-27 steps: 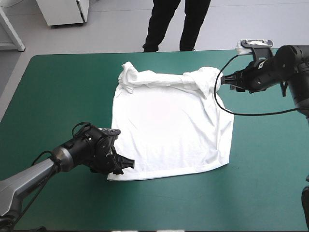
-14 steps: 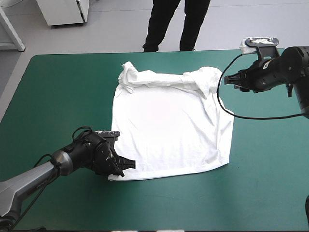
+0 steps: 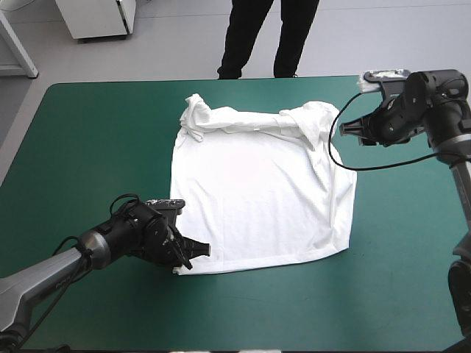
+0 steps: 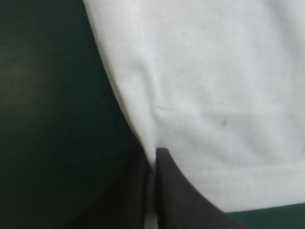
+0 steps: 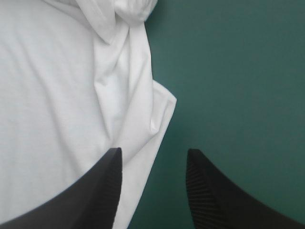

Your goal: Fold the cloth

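T-shirt (image 3: 257,198) flat on teal-green cover (image 3: 96,147); left gripper (image 3: 197,254) pinching its near-left corner; right gripper (image 3: 345,131) spread beside bunched far edge

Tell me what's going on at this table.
Two robot arms are working on a white T-shirt spread mostly flat on the teal-green table, its far edge bunched up. The left gripper has its fingers shut on the shirt's near left corner. The right gripper hovers open beside the far right sleeve, holding nothing. No fold is made yet.
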Controlling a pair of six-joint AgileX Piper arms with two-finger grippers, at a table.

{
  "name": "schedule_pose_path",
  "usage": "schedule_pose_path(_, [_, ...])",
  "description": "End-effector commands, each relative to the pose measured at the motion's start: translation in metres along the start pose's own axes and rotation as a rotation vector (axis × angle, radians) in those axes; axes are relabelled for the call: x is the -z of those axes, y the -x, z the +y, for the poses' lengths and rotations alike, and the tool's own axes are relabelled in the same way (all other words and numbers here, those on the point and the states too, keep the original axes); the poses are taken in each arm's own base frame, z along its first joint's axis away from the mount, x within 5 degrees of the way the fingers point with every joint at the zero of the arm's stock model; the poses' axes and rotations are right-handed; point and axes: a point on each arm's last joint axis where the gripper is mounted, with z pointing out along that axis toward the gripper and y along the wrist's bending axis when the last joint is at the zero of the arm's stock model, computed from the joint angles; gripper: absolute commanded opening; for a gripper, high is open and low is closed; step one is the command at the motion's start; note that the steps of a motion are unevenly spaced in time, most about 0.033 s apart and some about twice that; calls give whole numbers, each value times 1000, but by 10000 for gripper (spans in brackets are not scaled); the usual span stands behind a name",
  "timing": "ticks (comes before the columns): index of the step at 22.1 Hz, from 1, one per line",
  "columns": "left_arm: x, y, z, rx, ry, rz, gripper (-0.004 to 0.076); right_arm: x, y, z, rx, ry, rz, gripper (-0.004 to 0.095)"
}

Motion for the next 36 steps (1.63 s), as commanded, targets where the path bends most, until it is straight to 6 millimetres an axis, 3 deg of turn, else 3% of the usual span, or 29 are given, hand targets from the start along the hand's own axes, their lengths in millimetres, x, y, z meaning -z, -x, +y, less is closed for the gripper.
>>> schedule_pose_path(1, [-10,-4,4,-28,35,22,-22,-17,-13,-2,-7,-2,75,479])
schedule_pose_path(4, [-9,-3,4,-28,33,19,-22,-52,-30,-2,-18,9,110,477])
schedule_pose_path(10, [-9,-2,4,-35,35,9,-22,-99,-43,-1,-34,35,211,469])
schedule_pose_path(16, [-9,-2,4,-35,35,9,-22,-113,-41,-1,-36,35,207,469])
schedule_pose_path(23, [-6,1,2,-36,26,-6,-22,-142,-43,4,-32,42,255,446])
schedule_pose_path(28, [2,10,-3,-45,16,-45,-22,-155,-47,17,-19,49,296,312])
schedule_pose_path(30, [5,12,-4,-49,13,-57,-22,-156,-48,20,-37,42,307,201])
schedule_pose_path(32, [8,16,-4,-69,26,-80,-22,-154,-53,17,-14,10,363,-11])
schedule_pose_path(36, [22,31,0,-62,54,-115,-22,-134,-51,16,-11,7,334,-13])
